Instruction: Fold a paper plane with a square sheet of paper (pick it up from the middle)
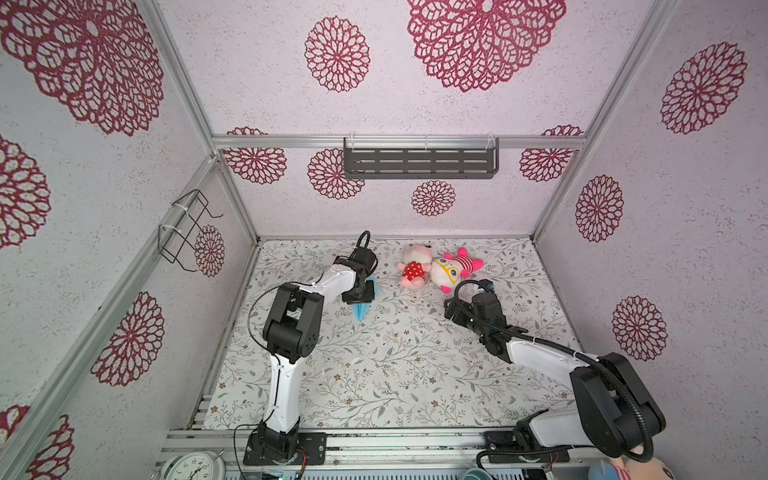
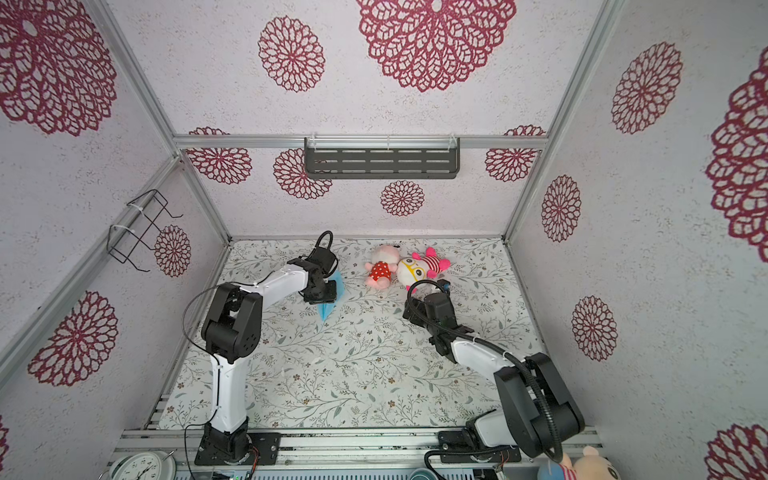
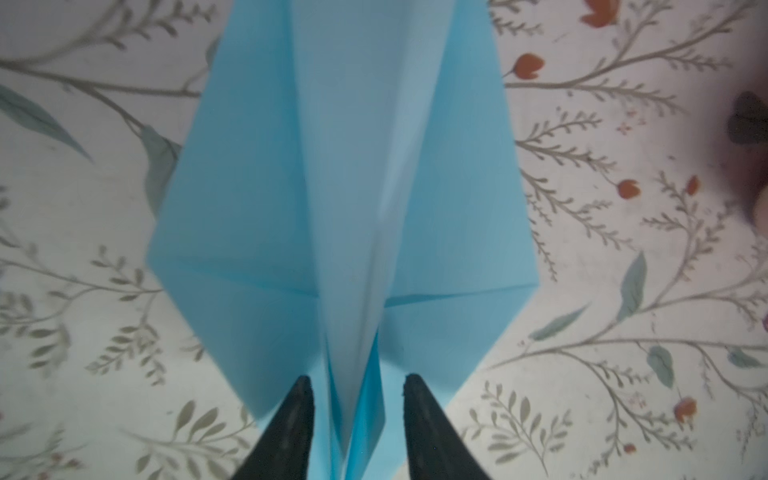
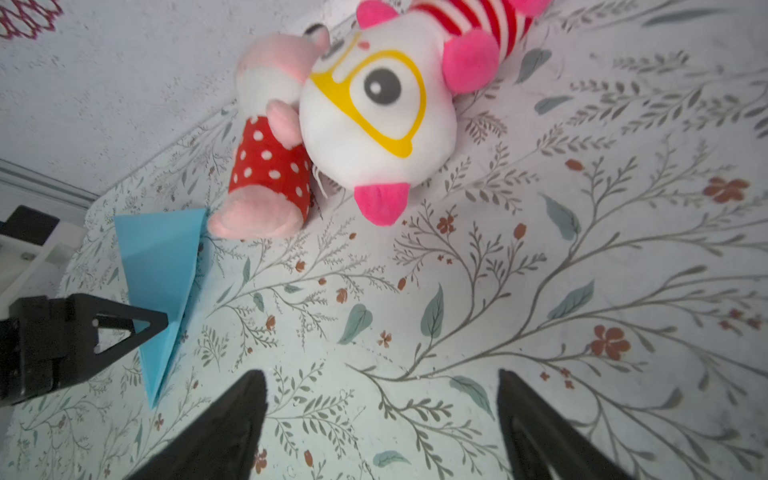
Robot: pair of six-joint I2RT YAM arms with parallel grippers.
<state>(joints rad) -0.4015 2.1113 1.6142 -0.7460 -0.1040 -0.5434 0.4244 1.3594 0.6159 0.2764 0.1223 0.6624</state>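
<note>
While the paper plane (image 3: pixel 353 187) lay just beside the plush toys (image 4: pixel 374 124), left gripper (image 3: pixel 357 377) straddled its keel, jaws partly apart, gripping nothing; right gripper (image 4: pixel 381 373) gaped empty near them. I'd have lifted straight up, avoiding snagging folds.

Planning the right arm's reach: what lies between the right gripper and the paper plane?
Nothing: only bare table cover separates the right gripper from the paper plane, as the right wrist view shows.
</note>
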